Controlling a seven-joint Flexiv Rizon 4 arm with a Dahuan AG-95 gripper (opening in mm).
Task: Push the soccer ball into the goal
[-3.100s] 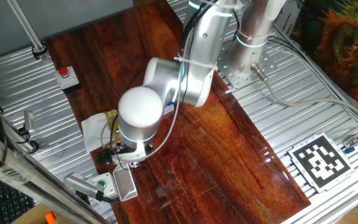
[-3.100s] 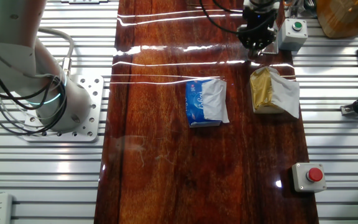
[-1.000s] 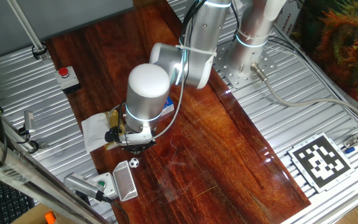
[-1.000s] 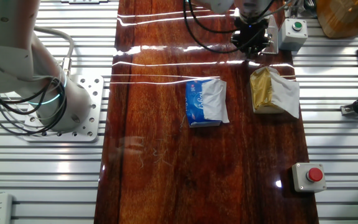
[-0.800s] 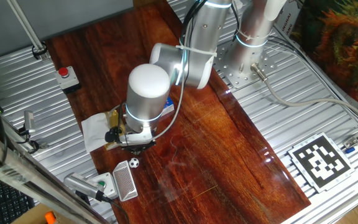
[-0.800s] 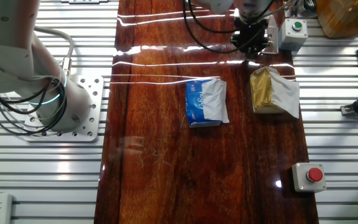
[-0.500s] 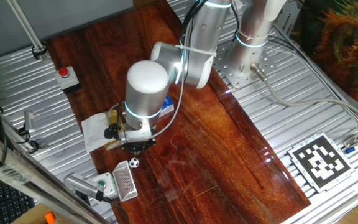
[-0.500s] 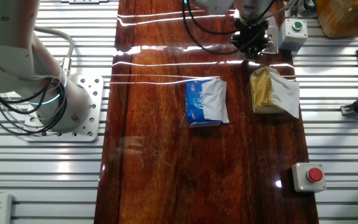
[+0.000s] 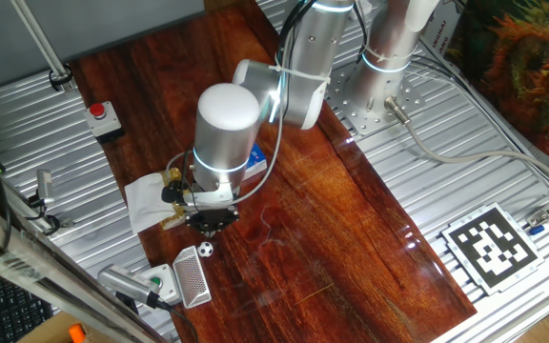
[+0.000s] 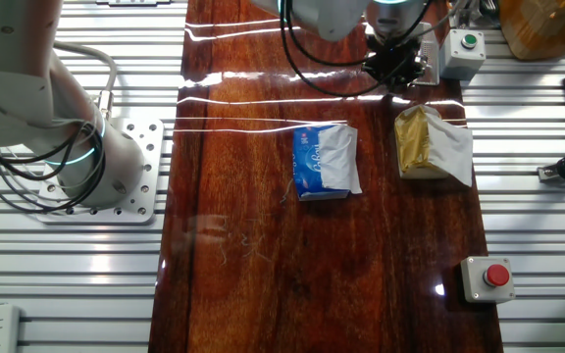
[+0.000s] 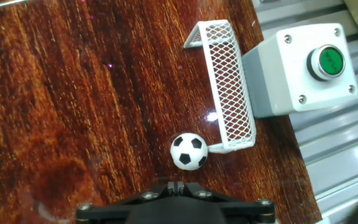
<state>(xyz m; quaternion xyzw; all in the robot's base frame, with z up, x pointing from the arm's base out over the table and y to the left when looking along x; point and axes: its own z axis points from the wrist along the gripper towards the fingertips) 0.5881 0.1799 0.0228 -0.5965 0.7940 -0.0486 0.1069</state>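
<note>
The soccer ball (image 11: 189, 151) is a tiny white ball with black patches on the wooden table. It rests against the near corner of the goal (image 11: 229, 87), a white frame with grey mesh, just outside its end. My gripper (image 11: 176, 185) is shut and empty, with its fingertips together a short way behind the ball. In one fixed view the ball (image 9: 205, 250) lies between my gripper (image 9: 213, 221) and the goal (image 9: 192, 282). In the other fixed view my gripper (image 10: 397, 67) hides the ball.
A white box with a green button (image 11: 300, 65) stands right behind the goal. A white napkin with a gold wrapper (image 10: 430, 142) lies at the table's edge and a blue tissue pack (image 10: 325, 160) mid-table. A red button (image 10: 488, 277) sits by the far edge.
My hand has drawn back from the goal, uncovering the ball, and edged slightly farther in the last second. The ball has stayed at the goal's corner.
</note>
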